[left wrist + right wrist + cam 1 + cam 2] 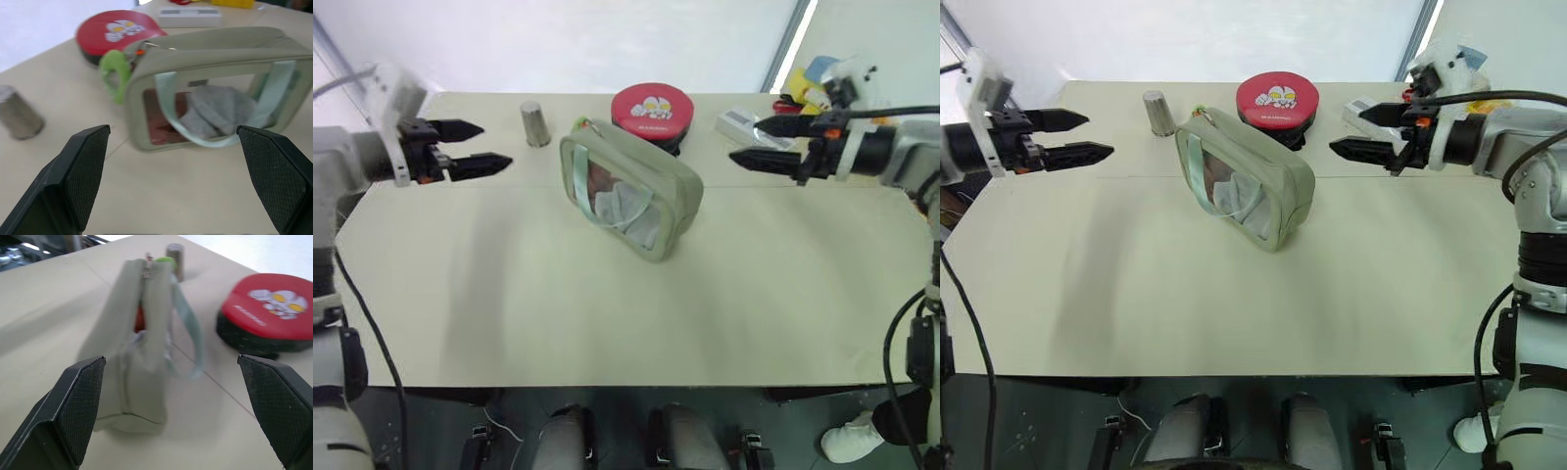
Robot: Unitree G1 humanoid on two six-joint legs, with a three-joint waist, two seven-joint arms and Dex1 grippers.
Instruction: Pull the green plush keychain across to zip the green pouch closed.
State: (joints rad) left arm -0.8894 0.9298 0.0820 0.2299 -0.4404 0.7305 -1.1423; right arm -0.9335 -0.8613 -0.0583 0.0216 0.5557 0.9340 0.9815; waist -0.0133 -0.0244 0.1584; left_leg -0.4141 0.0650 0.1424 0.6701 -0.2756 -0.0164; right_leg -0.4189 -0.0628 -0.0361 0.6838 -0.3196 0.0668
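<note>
- Pale tabletop (607, 313) is shown bearing the green pouch (636, 196) near its far middle, beside a round red tin (650, 110) and a metal cup (535, 123).
- Left gripper (460, 147) and right gripper (766, 143) are held raised at either side, fingers spread wide, nothing pinched.
- Green plush keychain (116, 73) is seen at the pouch's far-left corner, well apart from both.
- Approach stage is judged; next, one gripper must steady the pouch while the other closes on the keychain.
</note>
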